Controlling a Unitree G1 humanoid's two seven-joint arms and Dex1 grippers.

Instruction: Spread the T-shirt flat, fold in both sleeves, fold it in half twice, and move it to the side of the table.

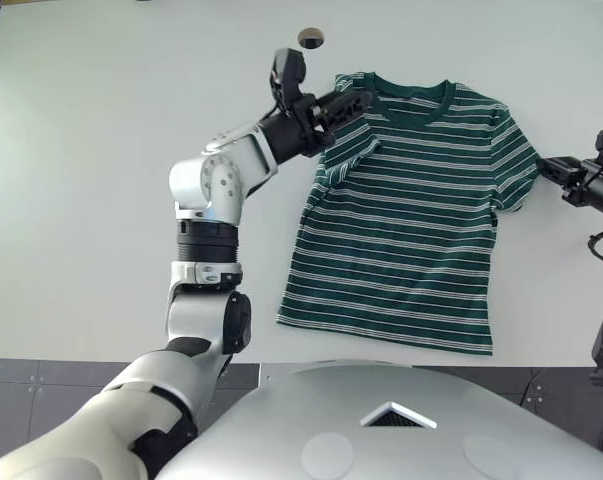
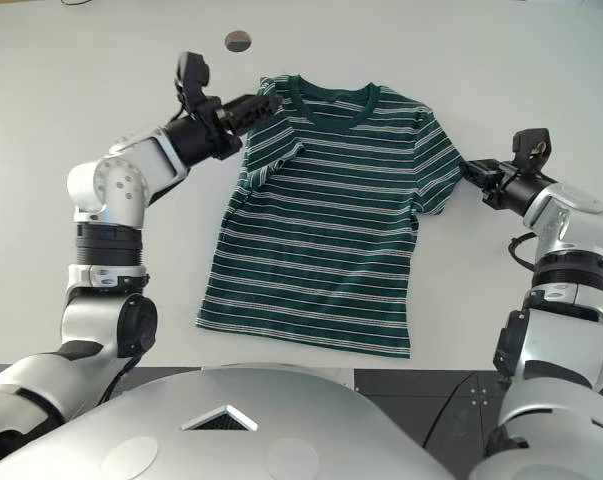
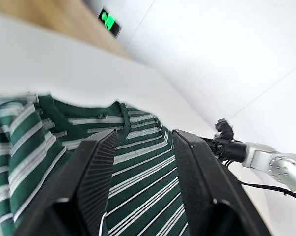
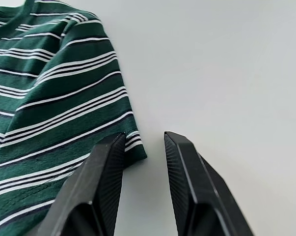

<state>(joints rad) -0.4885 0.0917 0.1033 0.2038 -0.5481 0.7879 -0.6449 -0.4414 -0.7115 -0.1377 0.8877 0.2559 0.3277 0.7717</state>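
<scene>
The dark green, white-striped cotton T-shirt (image 1: 401, 230) lies spread on the white worktop (image 1: 101, 120), hem nearest the robot, long axis running away to the collar. The right sleeve is not yet folded; the right gripper (image 2: 473, 172) sits at its cuff, fingers apart, empty. Farther off, the left sleeve looks folded in beneath the left gripper (image 1: 353, 100), fingers parted, holding nothing. Both halvings and the move remain
</scene>
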